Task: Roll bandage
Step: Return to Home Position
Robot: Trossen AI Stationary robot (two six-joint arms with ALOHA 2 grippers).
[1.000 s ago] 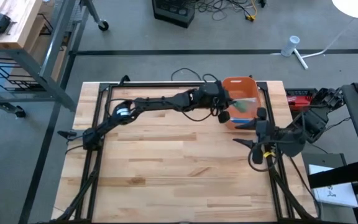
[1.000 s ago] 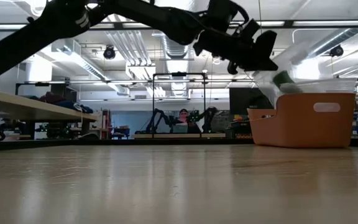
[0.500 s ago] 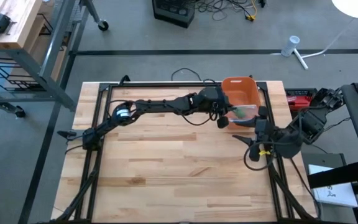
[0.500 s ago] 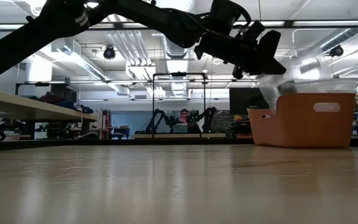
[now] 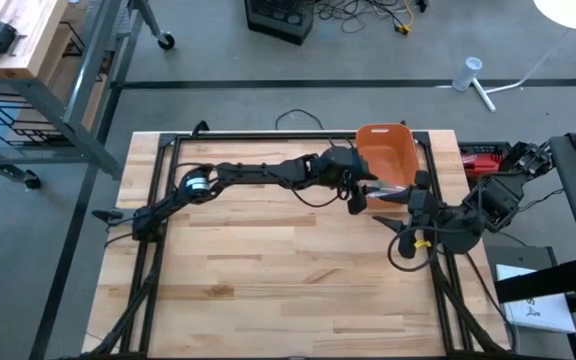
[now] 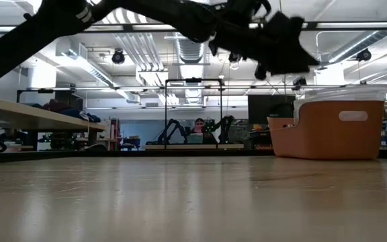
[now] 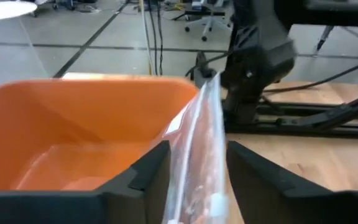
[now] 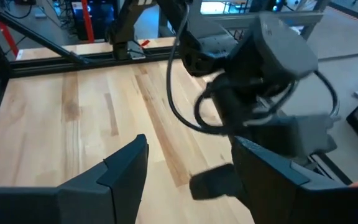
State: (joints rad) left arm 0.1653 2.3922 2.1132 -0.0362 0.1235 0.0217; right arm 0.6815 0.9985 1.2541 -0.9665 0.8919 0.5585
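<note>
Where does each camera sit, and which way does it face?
High view: above the table, facing straight down; both arms, the left gripper by the orange bin.
Low view: at table height, facing level into the room; the left arm crosses overhead.
Left wrist view: faces the bin and zip bag between the left gripper's fingers.
Right wrist view: faces the left arm across the table, between the fingers of the right gripper.
Shared: high, low and left wrist views show the bin.

Two slender matt-black arms trail looping black cables; the left arm shows a small blue light at one joint, the right arm a yellow mark near its wrist.
</note>
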